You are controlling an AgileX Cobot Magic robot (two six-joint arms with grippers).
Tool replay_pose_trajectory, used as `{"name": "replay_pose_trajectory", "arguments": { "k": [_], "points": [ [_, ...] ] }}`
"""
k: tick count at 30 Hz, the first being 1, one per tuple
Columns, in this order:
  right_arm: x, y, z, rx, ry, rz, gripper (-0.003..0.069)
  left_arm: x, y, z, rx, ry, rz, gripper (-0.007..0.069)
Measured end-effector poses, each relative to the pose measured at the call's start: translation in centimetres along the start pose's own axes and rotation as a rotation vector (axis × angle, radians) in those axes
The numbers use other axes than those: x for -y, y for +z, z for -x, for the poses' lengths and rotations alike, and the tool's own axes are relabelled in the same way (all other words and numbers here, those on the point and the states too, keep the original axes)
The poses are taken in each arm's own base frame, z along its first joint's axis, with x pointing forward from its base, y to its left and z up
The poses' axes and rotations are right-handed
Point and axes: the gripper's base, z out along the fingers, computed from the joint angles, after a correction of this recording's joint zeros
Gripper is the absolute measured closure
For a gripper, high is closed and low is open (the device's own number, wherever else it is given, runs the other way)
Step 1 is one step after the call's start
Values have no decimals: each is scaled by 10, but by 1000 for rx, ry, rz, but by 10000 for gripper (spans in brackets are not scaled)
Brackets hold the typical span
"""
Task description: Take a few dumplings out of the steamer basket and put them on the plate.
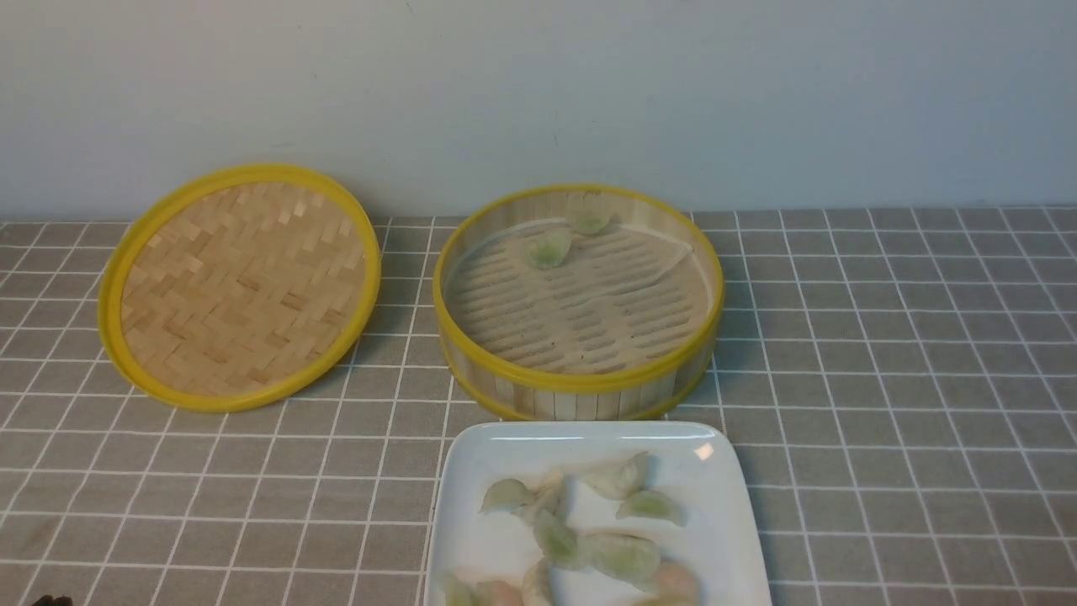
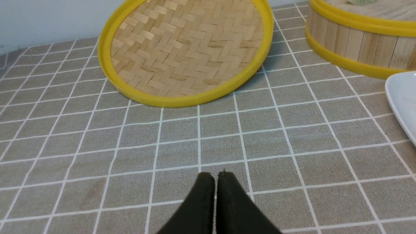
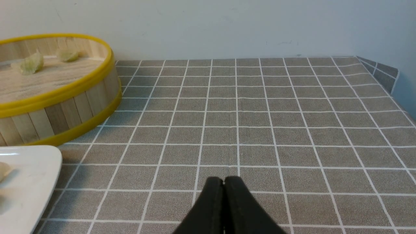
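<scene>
Two dumplings in the round basket at upper middle, more on the white plate at bottom middle, all well apart from both grippers' closed fingers

Perhaps a tabletop test setup, by the plain pale wall and grid-patterned cloth; room type unclear.

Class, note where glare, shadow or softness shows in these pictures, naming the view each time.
Front view: small bright glare on the plate, dumplings soft-edged; left wrist view: woven lid crisp; right wrist view: dim shadow beside the basket.
</scene>
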Motion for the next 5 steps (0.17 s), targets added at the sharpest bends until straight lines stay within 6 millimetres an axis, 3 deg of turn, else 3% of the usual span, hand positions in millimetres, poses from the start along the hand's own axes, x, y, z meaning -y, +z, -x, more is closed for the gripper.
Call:
{"name": "replay_pose_trajectory", "arguments": {
  "k": [5],
  "points": [
    [0,0,0,0,0,0,673,0,0,0,0,0,0,629]
  ]
}}
